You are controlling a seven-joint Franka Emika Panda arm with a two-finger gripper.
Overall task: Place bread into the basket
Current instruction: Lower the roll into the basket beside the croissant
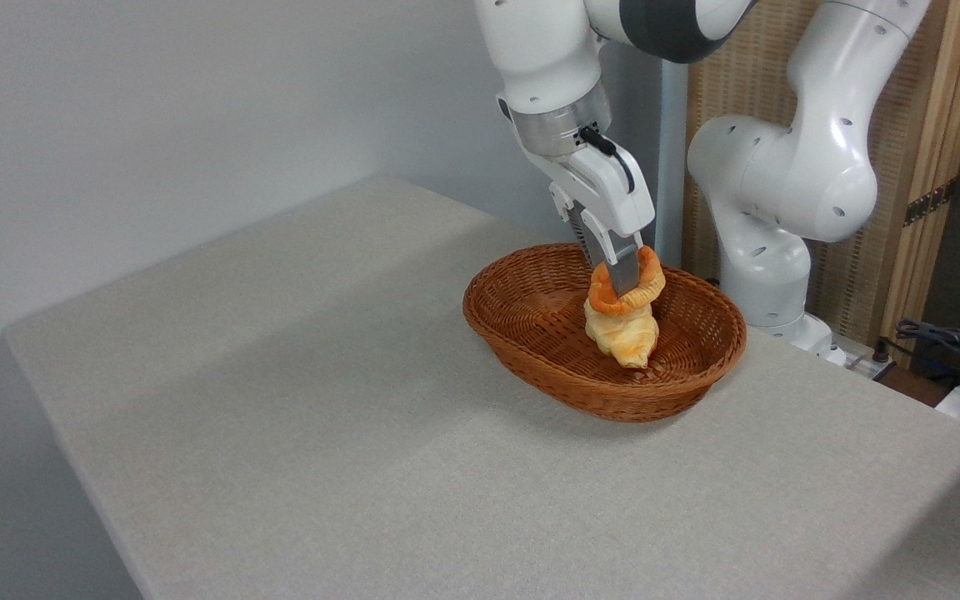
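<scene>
While the white two-finger gripper [623,283] hangs tilted over the basket, its fingers are clamped on the small orange-golden knotted bun [626,292], held on edge. Bun sits above the basket's right half, directly over the far end of the pale cream-yellow braided loaf [623,335]; can't tell if they touch. Loaf lies inside the oval reddish-brown woven wicker basket [530,321], left half bare. Basket rests on the light grey table [322,417], near its far right edge, just in front of the white arm base [772,275].
</scene>
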